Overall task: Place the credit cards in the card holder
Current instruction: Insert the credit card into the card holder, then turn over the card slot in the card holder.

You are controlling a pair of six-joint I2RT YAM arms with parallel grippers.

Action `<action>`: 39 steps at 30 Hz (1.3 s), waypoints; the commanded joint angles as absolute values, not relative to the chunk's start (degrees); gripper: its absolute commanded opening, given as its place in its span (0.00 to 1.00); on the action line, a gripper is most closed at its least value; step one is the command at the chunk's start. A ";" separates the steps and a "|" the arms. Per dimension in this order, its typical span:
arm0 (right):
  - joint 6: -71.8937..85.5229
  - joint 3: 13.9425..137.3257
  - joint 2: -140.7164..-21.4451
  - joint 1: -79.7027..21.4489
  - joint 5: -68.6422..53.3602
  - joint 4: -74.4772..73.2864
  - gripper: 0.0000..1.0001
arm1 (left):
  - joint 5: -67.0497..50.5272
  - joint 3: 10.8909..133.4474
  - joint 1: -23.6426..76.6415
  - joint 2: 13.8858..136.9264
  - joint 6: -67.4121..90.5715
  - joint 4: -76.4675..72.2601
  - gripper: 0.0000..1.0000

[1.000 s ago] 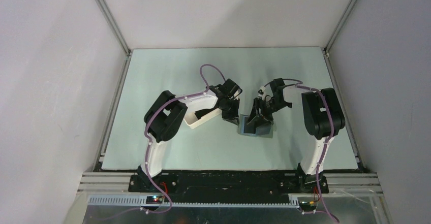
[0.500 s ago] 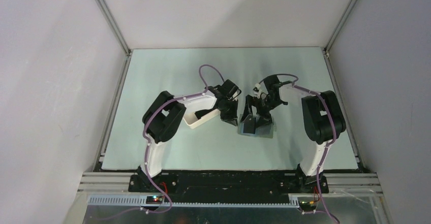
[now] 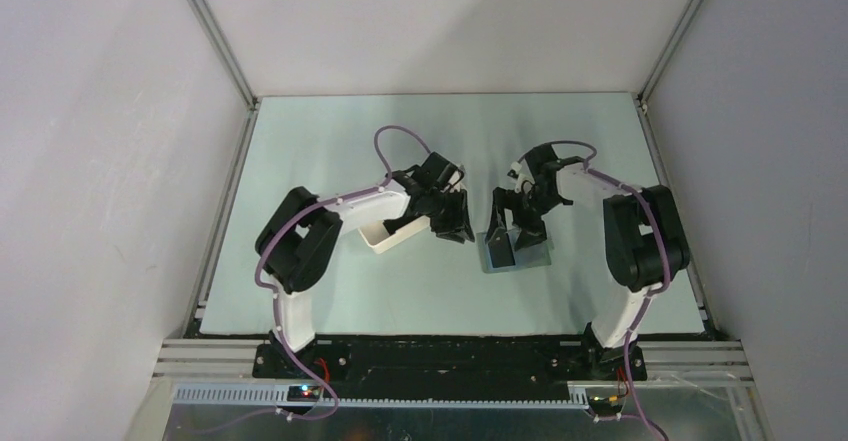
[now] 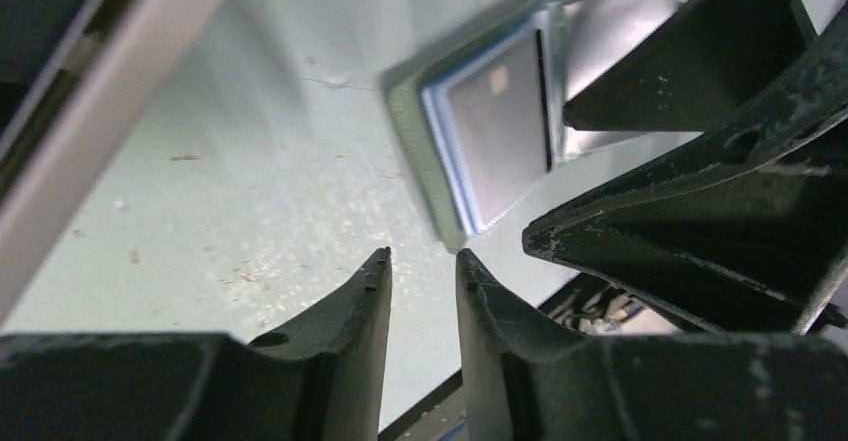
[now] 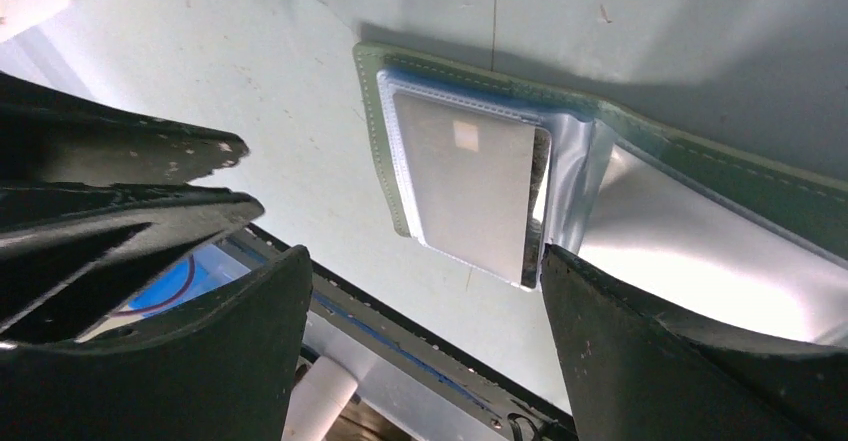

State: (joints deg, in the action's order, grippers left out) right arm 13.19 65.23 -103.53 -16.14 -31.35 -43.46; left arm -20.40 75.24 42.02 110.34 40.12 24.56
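Open card holder point(image 5: 373, 141), credit card point(image 5: 468, 193) seemingly sleeved, indistinct from overhead

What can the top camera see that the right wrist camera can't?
Only the top camera shows both whole arms, the white tray beside the left arm, and the grey walls around the table. Only the right wrist camera shows close-up details: the stitched green rim of the card holder and its shiny clear pocket over a card. Both show the card holder lying open on the pale green table.
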 commanded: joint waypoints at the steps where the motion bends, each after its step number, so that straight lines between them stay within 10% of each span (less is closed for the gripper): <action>1: 11.92 65.94 -99.35 -15.07 -33.60 -44.02 0.86 | -27.01 72.12 41.95 106.87 45.88 14.08 0.36; 9: 12.18 65.63 -101.43 -14.54 -34.29 -43.74 0.78 | -31.81 65.07 42.50 108.73 55.56 -3.39 0.38; 22: 13.15 65.04 -106.93 -13.56 -24.18 -45.30 0.01 | -31.02 67.03 43.98 115.72 57.34 -6.49 0.39; 39: 14.51 65.13 -108.19 -13.53 -21.29 -45.44 0.00 | -31.99 70.71 44.52 117.70 57.01 -6.50 0.29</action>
